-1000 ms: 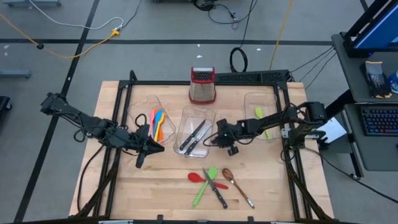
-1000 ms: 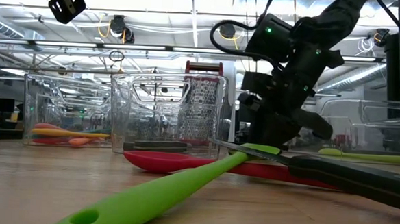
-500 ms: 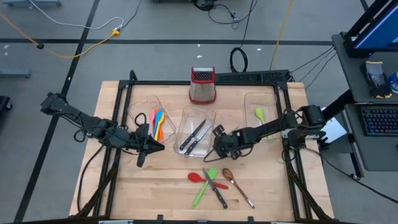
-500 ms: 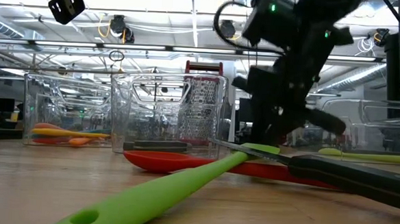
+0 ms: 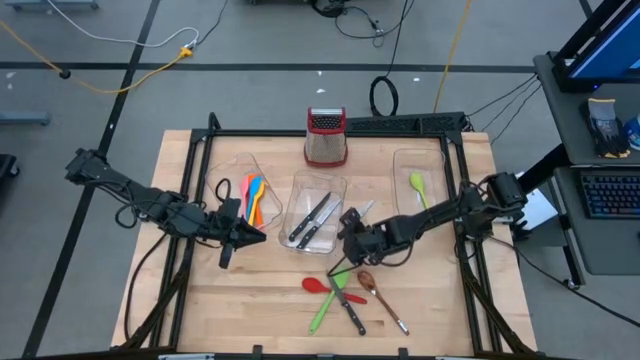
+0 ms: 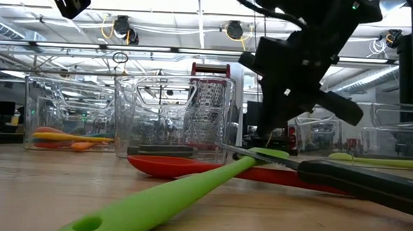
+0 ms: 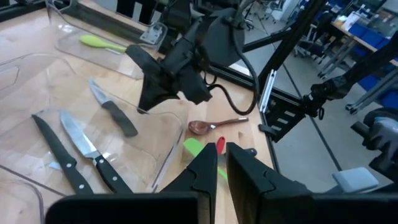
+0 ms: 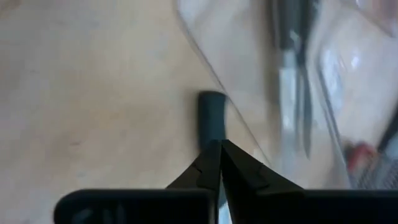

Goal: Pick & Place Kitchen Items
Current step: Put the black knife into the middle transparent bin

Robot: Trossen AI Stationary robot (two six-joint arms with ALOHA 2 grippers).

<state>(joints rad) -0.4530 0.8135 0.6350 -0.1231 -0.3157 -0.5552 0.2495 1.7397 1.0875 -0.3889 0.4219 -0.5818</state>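
Beside middle bin (image 5: 316,215), right end effector (image 5: 347,222) closed near knife (image 5: 356,212), empty; left end effector (image 5: 252,237) closed, empty.

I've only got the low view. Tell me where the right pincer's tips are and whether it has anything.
Observer: The right pincer is shut, with its tips at the end of a black knife handle. It isn't holding anything.
Operator: Say where that knife lies.
Observer: On the table, just outside the middle bin, on the side toward the right arm.
Operator: Report the left pincer.
Observer: The left pincer waits by the bin holding the coloured spatulas.
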